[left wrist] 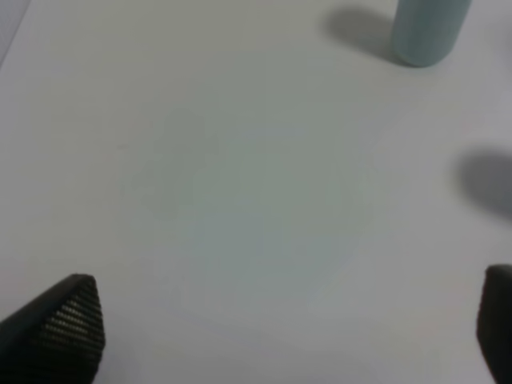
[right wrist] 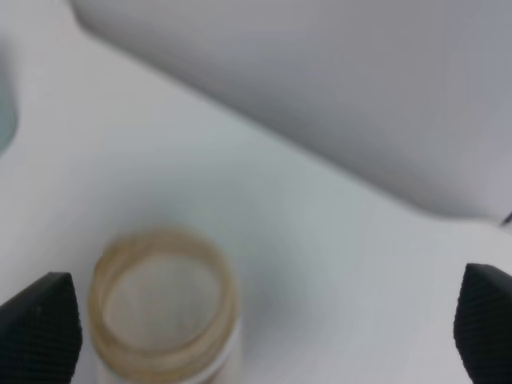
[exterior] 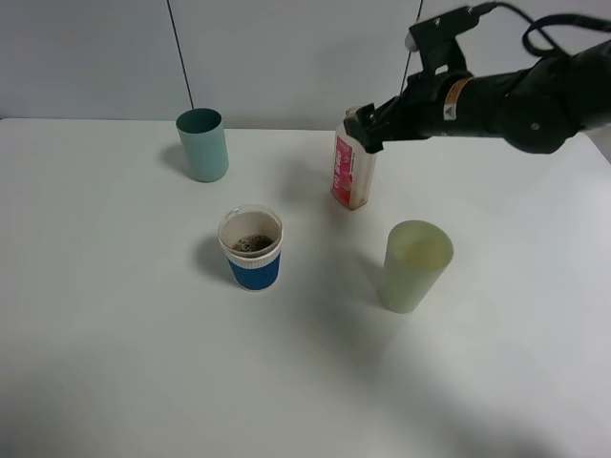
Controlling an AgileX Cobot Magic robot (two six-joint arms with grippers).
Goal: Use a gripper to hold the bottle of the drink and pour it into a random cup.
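Risk: bottle (exterior: 352,172) is standing upright on the table (exterior: 115,363) w/ right claw (exterior: 366,131) hovering right at its neck; any nudge while lifting off is likely tipping it over. Right claw is standing wide open, gripping nothing; in wrist view the bottle mouth is sitting betw. the two tips, nearer one. Cup (exterior: 251,248) is standing apart, holding dark drink (exterior: 252,243). Left claw (left wrist: 284,332) is also spread, idle.

The right arm (exterior: 535,100) is matte black and bulky, with an orange-gold band near the wrist beside a small white marking. A black cable loops over it above a black camera mount. Its gripper (exterior: 368,129) carries black jaws with cross-hatched, textured pads
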